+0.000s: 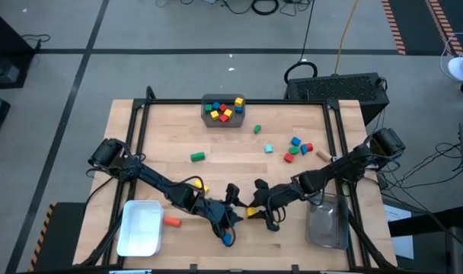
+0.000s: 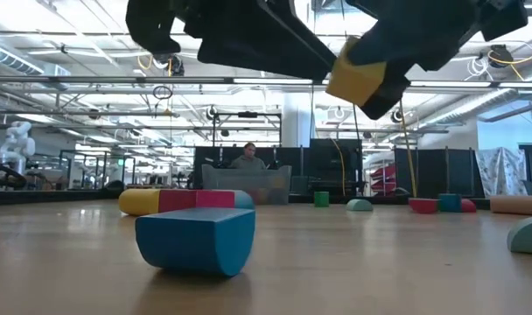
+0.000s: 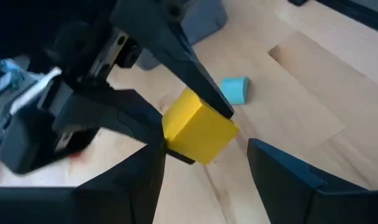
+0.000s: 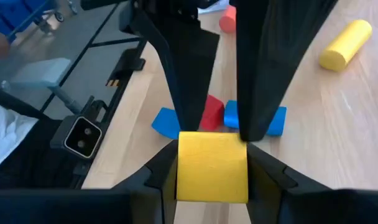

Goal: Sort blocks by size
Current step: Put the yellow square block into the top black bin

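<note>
Right gripper (image 4: 212, 163) clamps solid yellow cube (image 4: 212, 167) mid-air, above table. Left gripper (image 3: 204, 180) just beside cube, fingers spread, not touching. Advice: left moves in straight to take the cube, no bump. Below: blue half-round block (image 2: 196, 240). Farther: clear bin (image 1: 327, 222).

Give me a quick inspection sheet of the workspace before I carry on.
Surface: wooden table, blocks scattered.
Job's things: yellow cube held above the table; more blocks in the grey bin.
Clutter: white bin, clear bin.
Grippers: right gripper shut on the cube; left gripper open beside it.
Cables: on the floor beyond the table.
Surroundings: seated person in the background.
</note>
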You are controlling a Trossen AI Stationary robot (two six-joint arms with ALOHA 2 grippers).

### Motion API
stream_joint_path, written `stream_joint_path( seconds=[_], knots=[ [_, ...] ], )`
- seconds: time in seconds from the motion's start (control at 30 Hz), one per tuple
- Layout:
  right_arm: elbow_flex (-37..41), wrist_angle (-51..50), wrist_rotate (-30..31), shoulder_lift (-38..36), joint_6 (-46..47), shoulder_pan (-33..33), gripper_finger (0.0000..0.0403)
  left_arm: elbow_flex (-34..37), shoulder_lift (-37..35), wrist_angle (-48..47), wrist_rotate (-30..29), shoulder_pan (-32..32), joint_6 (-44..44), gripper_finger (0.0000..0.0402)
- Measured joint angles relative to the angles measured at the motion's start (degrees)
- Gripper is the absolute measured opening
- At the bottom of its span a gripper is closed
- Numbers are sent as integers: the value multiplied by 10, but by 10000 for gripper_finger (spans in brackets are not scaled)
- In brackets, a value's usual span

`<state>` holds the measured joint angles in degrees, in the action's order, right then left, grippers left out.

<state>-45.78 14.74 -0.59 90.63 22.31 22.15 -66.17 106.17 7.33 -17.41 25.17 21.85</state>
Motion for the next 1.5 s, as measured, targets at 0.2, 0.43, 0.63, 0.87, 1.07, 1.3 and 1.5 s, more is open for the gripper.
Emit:
stream_joint_path(
  seconds=[0.2,0.43,0.63,0.87,1.07,1.3,1.5],
  knots=[
    [2,27,-36,0,-5,-18,125,0,0,17,2,0,45,228],
    [1,58,-36,0,-1,-30,125,0,0,45,2,-1,91,228],
    [0,83,-63,0,3,-34,125,0,0,53,-4,0,137,228],
    [0,92,-77,0,21,-36,125,0,0,57,-35,1,185,228],
    [0,96,-87,0,22,-35,125,0,0,83,-39,1,190,228],
    [0,99,-87,0,32,-35,125,0,0,82,-38,1,138,228],
    [0,101,-83,0,34,-35,125,0,0,75,-38,0,130,219]
  ],
)
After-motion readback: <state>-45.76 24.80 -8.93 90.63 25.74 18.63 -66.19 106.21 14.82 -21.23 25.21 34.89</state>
